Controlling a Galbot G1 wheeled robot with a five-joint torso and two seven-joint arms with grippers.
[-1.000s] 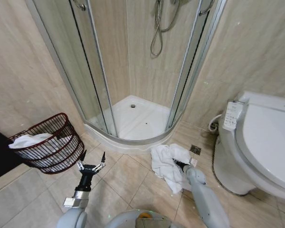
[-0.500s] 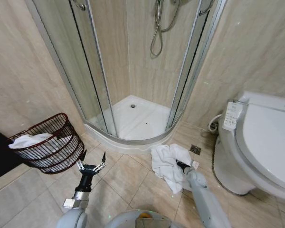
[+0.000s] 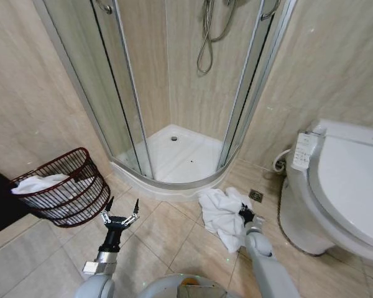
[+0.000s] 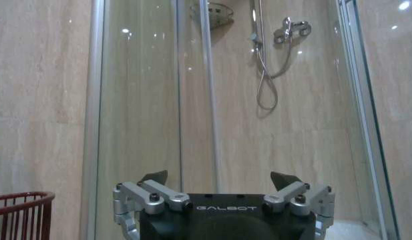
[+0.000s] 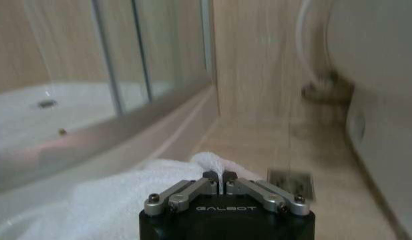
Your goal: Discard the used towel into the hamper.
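The right gripper [image 3: 245, 215] is sitting low and right of centre in the head view, its fingers pressed together and pinching a fold of the white towel [image 3: 224, 212]. In the right wrist view the 2 fingertips [image 5: 217, 176] are meeting on a raised ridge of the towel [image 5: 112, 200]. The towel is lying crumpled on the tiled floor [image 3: 168, 239], between the shower tray [image 3: 174, 158] and the toilet [image 3: 336, 186], near a small floor drain [image 3: 255, 195]. The left gripper [image 3: 119, 213] is hovering at lower left with its fingers spread and nothing between them. The hamper [image 3: 65, 186] is standing at the left edge against the wall, tilted, with white cloth already lying inside it, well apart from the towel.
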